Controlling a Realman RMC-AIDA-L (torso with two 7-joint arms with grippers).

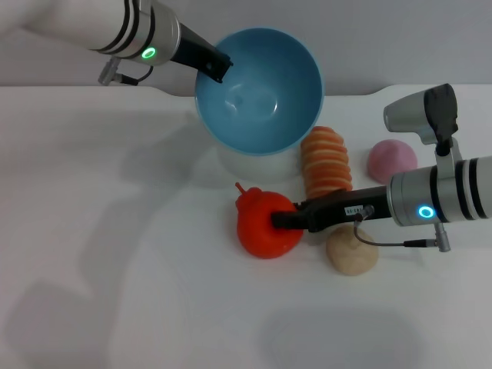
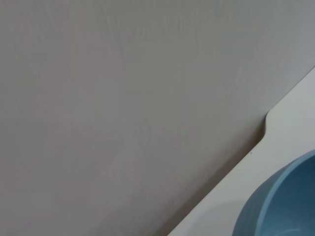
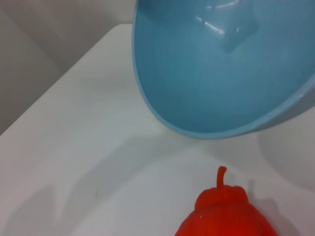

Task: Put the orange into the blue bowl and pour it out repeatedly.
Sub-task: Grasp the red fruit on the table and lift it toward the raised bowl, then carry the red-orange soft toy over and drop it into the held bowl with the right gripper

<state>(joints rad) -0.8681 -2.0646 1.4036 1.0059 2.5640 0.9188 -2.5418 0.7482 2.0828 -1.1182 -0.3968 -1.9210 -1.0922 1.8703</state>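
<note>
Just behind the right gripper (image 1: 283, 219) we see a ribbed striped roll (image 1: 326, 161); a beige ball (image 1: 353, 250) lies beside its arm, a pink dome (image 1: 391, 161) farther back. Its black fingers clasp the orange (image 1: 264, 224) on the white table (image 1: 115, 254). The left gripper (image 1: 217, 67) pinches the rim of the blue bowl (image 1: 261, 88), held tilted above the table, mouth toward us. The right wrist view shows the orange's stem (image 3: 221, 175) under the bowl's lip.
</note>
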